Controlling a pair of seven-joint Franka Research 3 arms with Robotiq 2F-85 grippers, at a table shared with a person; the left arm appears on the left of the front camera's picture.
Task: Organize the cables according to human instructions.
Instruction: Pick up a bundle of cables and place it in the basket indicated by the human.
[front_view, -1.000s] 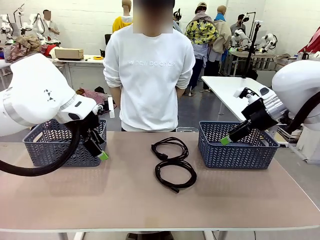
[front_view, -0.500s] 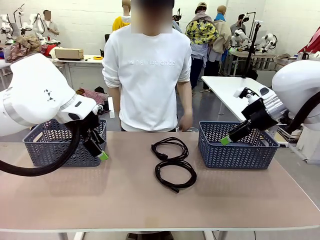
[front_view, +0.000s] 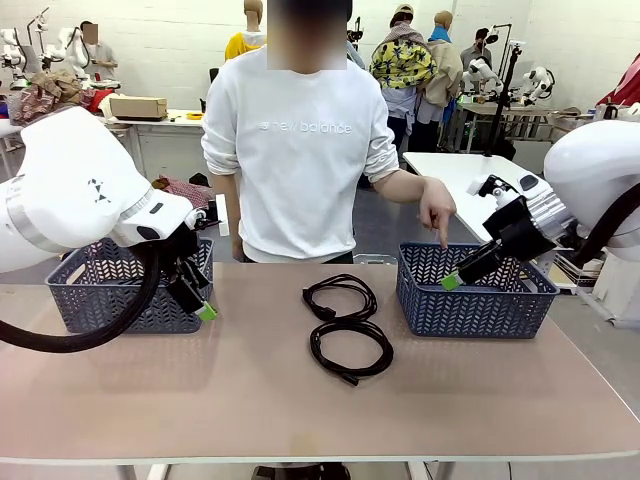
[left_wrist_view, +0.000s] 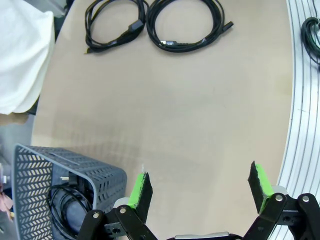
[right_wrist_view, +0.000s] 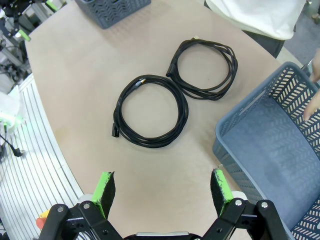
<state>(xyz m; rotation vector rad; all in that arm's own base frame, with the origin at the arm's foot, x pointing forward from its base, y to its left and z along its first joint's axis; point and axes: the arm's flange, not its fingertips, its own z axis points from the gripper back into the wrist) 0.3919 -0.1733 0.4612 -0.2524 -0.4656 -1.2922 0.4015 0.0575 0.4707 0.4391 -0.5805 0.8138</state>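
The left tool (left_wrist_view: 200, 185) and right tool (right_wrist_view: 162, 192) are open, holding nothing. Two coiled black cables (right_wrist_view: 184, 111) lie on the counter (front_view: 250, 400) between them. A hand (front_view: 437, 212) points into the basket (front_view: 430, 300) by the right tool.

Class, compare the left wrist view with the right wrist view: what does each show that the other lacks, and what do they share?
Left wrist view: the open left claw and a coiled cable lying inside the left basket. Right wrist view: the open right claw, the inside of the right basket and the person's hand over it. Shared: two coiled cables side by side on the table.
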